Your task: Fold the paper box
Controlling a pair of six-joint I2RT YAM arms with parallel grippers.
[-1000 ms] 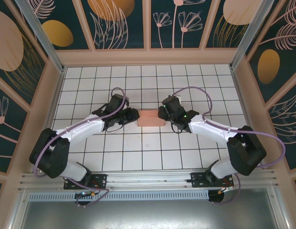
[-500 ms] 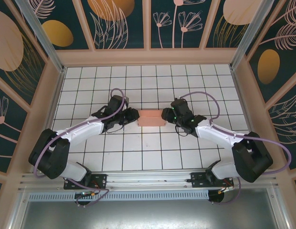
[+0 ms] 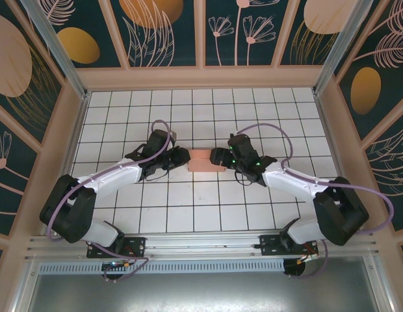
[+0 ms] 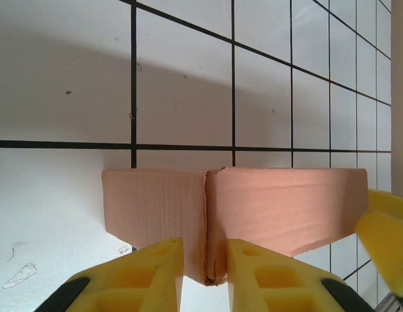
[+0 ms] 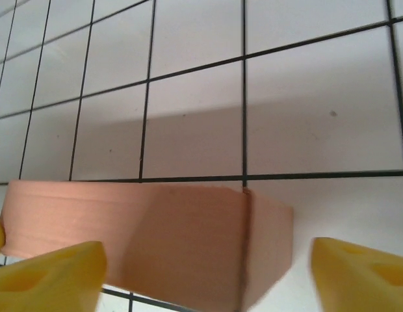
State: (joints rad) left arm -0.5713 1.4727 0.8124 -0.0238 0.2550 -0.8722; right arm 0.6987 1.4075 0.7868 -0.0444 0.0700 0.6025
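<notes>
The box [image 3: 203, 161] lies central on the worktop [image 3: 188, 201], the left gripper [image 4: 205, 263] clenched on its end seam. The right gripper [image 5: 205, 252], spread wide around the other end, should in my judgement close gently, without crushing it.

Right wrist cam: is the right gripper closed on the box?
No: the right gripper is wide open, its fingers far apart, with bare table between the paper box and one finger.

White grid-tiled floor [image 3: 201, 208]; teal floral wall panels [image 3: 166, 49]; pale frame [image 3: 201, 77], possibly wood.
</notes>
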